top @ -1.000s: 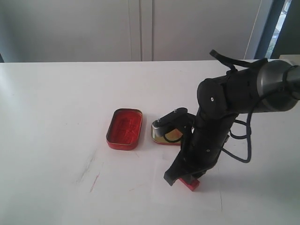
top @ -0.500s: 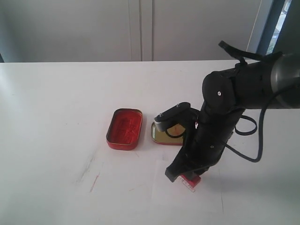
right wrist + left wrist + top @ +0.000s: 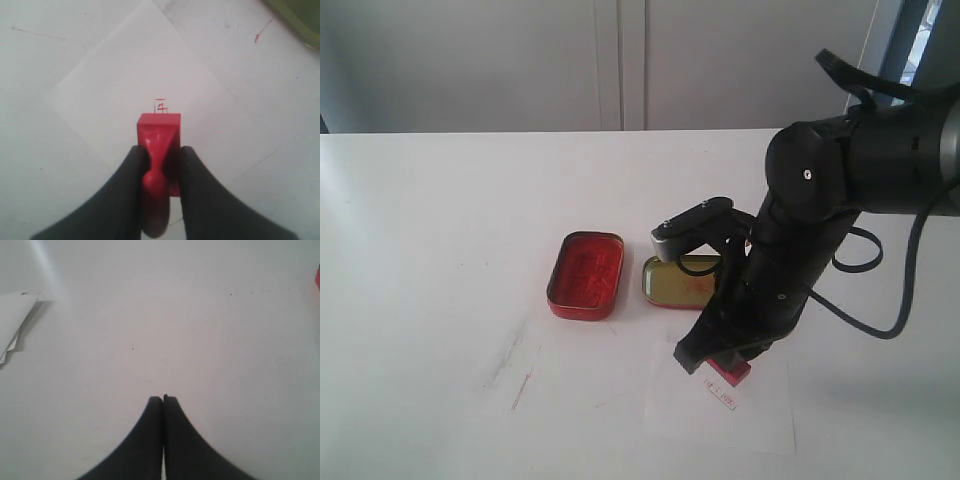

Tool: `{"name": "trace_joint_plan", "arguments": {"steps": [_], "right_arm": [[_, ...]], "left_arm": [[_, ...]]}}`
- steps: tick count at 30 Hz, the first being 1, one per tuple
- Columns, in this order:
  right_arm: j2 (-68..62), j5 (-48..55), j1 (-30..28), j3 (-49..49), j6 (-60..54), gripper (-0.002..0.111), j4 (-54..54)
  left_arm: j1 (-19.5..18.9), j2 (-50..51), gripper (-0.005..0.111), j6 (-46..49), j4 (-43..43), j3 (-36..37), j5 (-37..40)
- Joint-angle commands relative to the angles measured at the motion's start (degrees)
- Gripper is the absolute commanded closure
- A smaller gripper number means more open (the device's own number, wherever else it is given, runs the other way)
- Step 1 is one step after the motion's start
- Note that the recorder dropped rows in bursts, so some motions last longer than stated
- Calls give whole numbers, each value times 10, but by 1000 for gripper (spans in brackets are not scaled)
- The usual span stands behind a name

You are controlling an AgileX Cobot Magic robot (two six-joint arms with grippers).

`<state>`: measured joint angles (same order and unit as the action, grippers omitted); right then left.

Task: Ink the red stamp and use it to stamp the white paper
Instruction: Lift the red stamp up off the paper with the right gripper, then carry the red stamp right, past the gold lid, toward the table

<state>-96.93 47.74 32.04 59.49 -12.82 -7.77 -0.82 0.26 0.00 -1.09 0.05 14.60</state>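
- Outside view: the right gripper (image 3: pixel 718 362) is clamped on the red stamp (image 3: pixel 731 373). The stamp is low over the white paper (image 3: pixel 760 420), at about 4 o'clock from the red ink tin (image 3: pixel 586 275). A small red mark (image 3: pixel 720 397) sits on the paper, at about 6 o'clock from the stamp. The gold tin lid (image 3: pixel 678 284) lies at 3 o'clock from the ink tin.
- Left wrist view: the left gripper (image 3: pixel 163 402) has its two fingers pressed together. It holds nothing. Only bare table (image 3: pixel 175 330) is under it.
- Right wrist view: two black fingers (image 3: pixel 134 167) squeeze the stamp's thin handle, just above its block base. The red mark shows on the paper just past the base.
- The stamp looks small, light and hard, and maybe a bit slippery. The thin handle is the best place to hold it.
- The paper looks thin and light, so it could slide or stick to the inky stamp.
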Motion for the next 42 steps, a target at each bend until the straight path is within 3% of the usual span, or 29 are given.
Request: {"name": "trace_joint_plan", "arguments": {"steps": [1, 25, 42], "right_arm": [[5, 2, 0, 4, 3, 108, 1], [5, 12, -3, 4, 11, 108, -24], [22, 23, -77, 4, -17, 108, -100]], "left_arm": [[2, -3, 107, 0, -2, -1, 0], [2, -3, 107, 0, -2, -1, 0], [2, -3, 107, 0, -2, -1, 0]]}}
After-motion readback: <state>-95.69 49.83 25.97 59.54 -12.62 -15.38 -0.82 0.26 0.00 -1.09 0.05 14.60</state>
